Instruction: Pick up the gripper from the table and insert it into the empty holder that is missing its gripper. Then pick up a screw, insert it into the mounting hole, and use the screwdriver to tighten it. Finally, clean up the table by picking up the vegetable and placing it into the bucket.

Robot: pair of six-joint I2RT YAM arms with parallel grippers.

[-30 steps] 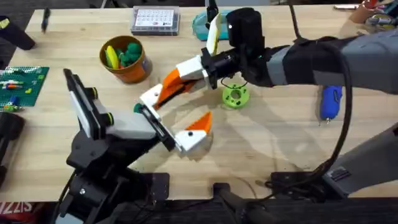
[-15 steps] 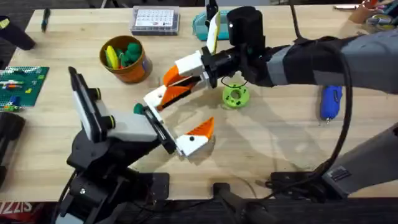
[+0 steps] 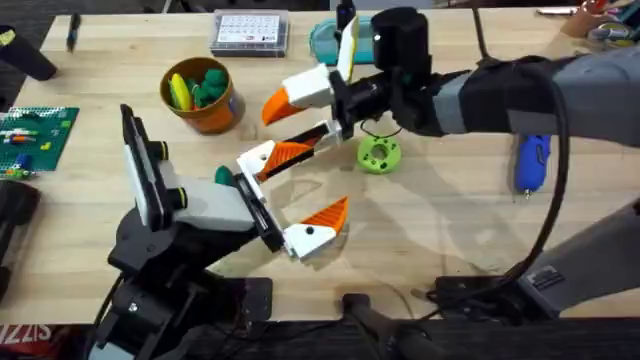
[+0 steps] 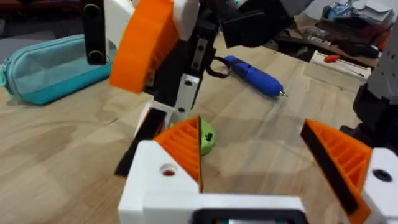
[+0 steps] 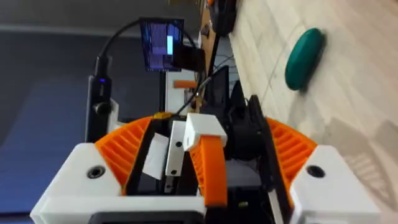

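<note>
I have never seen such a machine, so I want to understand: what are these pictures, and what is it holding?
It is two robot arms at a wooden table. One picture looks down from above; the other two come from cameras on each wrist. The left pincer is open and empty. The right pincer is open and empty too. On the table lie an orange bucket, a blue screwdriver and a green disc.

The right arm covers part of the teal pouch (image 3: pixel 322 40). The screwdriver (image 3: pixel 531 163) has its upper end tucked under that arm's sleeve.
</note>
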